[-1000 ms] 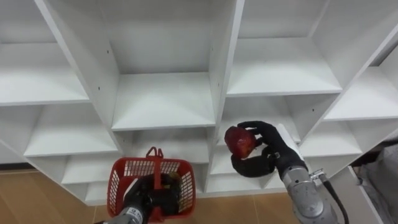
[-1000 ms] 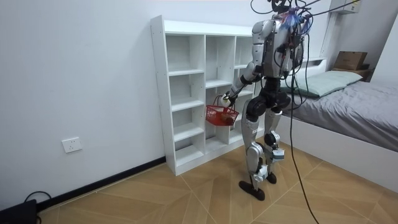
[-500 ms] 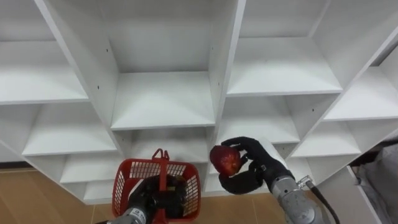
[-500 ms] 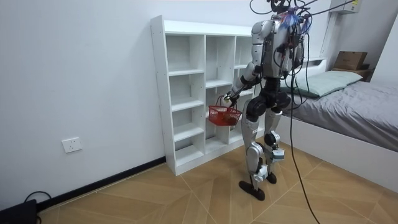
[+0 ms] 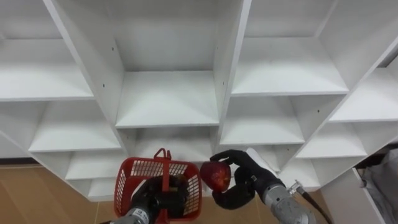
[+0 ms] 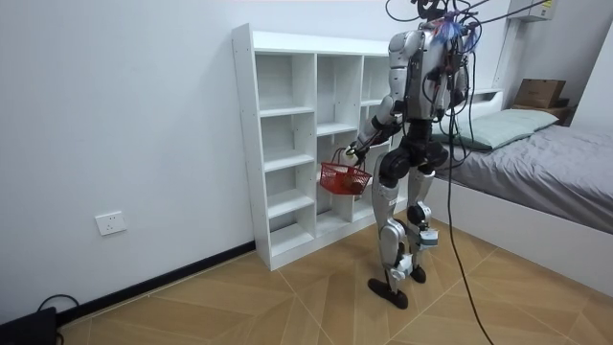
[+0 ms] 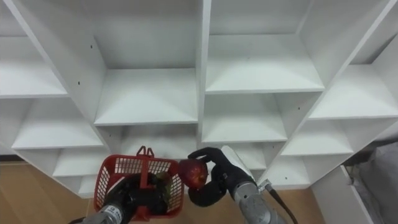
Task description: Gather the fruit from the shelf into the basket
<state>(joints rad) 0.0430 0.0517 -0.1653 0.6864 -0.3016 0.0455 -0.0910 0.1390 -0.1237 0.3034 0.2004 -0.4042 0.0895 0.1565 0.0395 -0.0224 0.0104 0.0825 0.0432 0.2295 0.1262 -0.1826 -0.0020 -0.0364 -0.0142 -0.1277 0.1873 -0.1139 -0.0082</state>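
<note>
A: Lower left, the left hand (image 5: pixel 149 202) is closed on the red basket's (image 5: pixel 126 182) handle.

B: Just right of its rim, the right hand (image 5: pixel 241 185) cups the red apple (image 5: pixel 214 176). It is probably firm, smooth, light and easily bruised, so wrap it around the middle.

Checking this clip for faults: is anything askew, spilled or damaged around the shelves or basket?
Nothing stands out. The right hand holds a red apple beside the red basket, which hangs from the left hand before the white shelves.
</note>
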